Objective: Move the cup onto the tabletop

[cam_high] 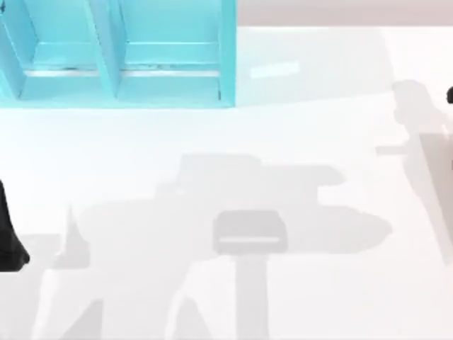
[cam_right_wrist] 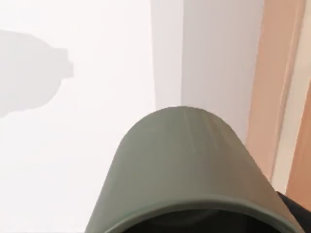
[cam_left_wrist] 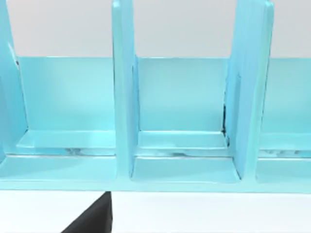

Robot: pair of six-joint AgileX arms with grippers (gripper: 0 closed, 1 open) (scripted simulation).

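- The tabletop [cam_high: 141, 156] is broad, white and bare where it is seen from above. In the right wrist view the white surface ends near the cup at a grey strip and a tan band. If that is the table's edge, a release made too far out is judged likely to send the cup off the table.
- The teal shelf unit [cam_high: 120, 57] stands at the far left of the tabletop, and the compartments seen in the left wrist view hold nothing. No collision risk is expected from it while work is kept to the right side.
- The left arm [cam_high: 10, 234] is parked at the left edge, with its left gripper [cam_left_wrist: 92, 221] facing the shelf. Whether it is spread or closed cannot be told.
- The right arm [cam_high: 450, 95] sits at the right edge, and a dark part of the right gripper [cam_right_wrist: 293, 209] is seen beside the cup. Its grip cannot be told, nor whether the cup is clear of the surface. A release from height is judged likely to tip the cup or set it rolling.
- The cup [cam_right_wrist: 184, 165] is seen close before the right wrist, over the white surface. It is a plain, matte, olive-grey cylinder without a handle, and its sides are smooth, so slippage under a light hold is a possibility.
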